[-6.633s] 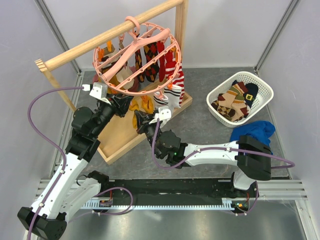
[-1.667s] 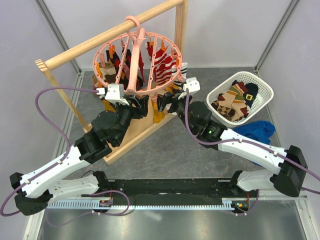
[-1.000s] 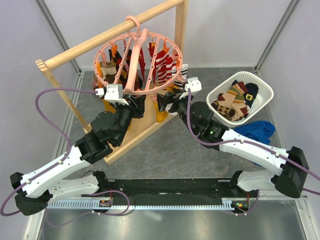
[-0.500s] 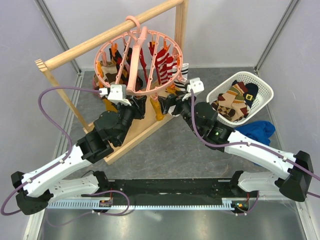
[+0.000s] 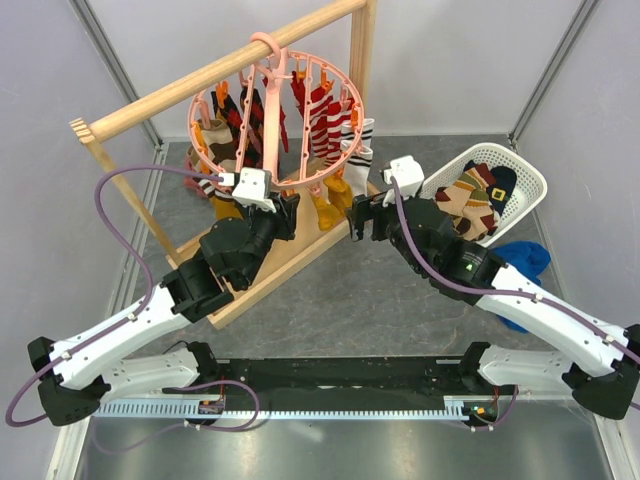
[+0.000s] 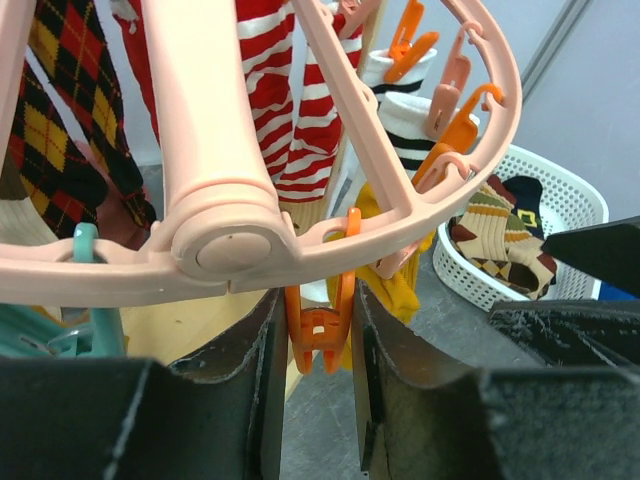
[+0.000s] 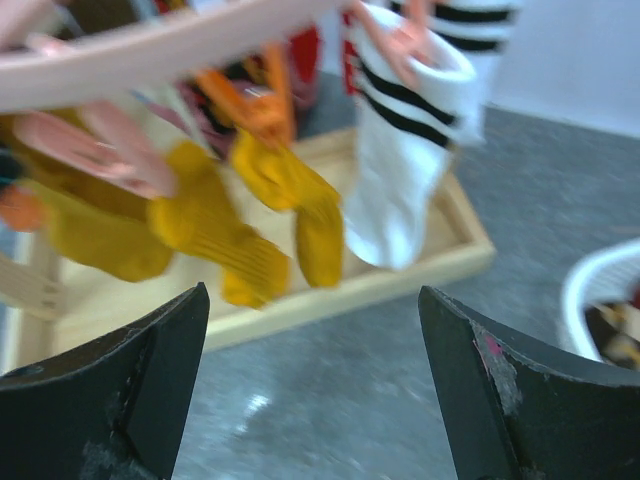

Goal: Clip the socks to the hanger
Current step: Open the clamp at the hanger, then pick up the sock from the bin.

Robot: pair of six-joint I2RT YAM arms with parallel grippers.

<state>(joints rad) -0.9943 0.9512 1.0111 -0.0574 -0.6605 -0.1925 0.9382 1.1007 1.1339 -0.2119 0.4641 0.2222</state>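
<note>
A wooden drying rack stands at the far left of the grey tabletop. Its round rail slopes up to a tall upright post, and its flat tray base runs diagonally beneath. A white lattice plastic basket sits toward the far right corner. Just nearer, by the right edge, lies a crumpled blue cloth, partly hidden.

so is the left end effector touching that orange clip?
Touching. Left wrist view: left end effector shut on the orange clip, fingers against both sides.
</note>
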